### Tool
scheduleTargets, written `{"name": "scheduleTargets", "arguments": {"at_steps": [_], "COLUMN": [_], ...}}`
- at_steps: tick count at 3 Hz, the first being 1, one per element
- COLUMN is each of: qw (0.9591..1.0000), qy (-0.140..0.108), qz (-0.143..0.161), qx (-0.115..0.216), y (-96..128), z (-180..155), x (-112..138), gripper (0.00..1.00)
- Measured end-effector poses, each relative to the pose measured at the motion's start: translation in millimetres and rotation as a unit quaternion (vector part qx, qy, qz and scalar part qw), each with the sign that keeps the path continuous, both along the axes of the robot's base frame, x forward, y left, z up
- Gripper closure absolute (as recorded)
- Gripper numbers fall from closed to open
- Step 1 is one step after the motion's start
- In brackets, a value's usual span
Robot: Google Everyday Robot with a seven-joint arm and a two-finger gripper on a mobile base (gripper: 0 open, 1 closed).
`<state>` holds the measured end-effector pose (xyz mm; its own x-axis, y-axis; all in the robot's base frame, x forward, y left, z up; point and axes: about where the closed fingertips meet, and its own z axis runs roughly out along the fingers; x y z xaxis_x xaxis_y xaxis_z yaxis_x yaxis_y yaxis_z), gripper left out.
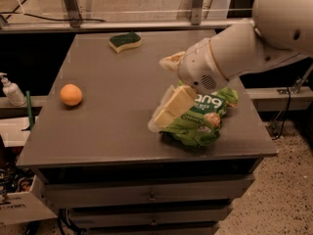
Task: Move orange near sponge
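The orange (71,94) sits near the left edge of the grey table (112,131). The sponge (125,41), dark green on top with a yellow body, lies at the table's far edge, left of centre. My gripper (160,92) hangs over the table's right half, just left of a green snack bag, with its cream fingers (172,107) spread apart and nothing between them. It is well to the right of the orange and in front of the sponge. The orange and the sponge lie far apart.
A green snack bag (203,126) lies on the table's right front, partly behind my lower finger. My white arm (244,53) reaches in from the right. A soap bottle (11,89) stands left of the table. Drawers (151,197) sit below the tabletop.
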<state>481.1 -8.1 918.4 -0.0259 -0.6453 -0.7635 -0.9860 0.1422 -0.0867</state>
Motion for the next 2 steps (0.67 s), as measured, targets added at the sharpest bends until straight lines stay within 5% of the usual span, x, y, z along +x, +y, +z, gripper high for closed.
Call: {"name": "scheduleTargets", "arguments": {"at_steps": [2], "qw": [0.9947], "qy": [-0.012], "qz": [0.023], "qx": [0.099], "y": [96.0], "z": [-29.3], "x": [29.2], "gripper": [0.00]}}
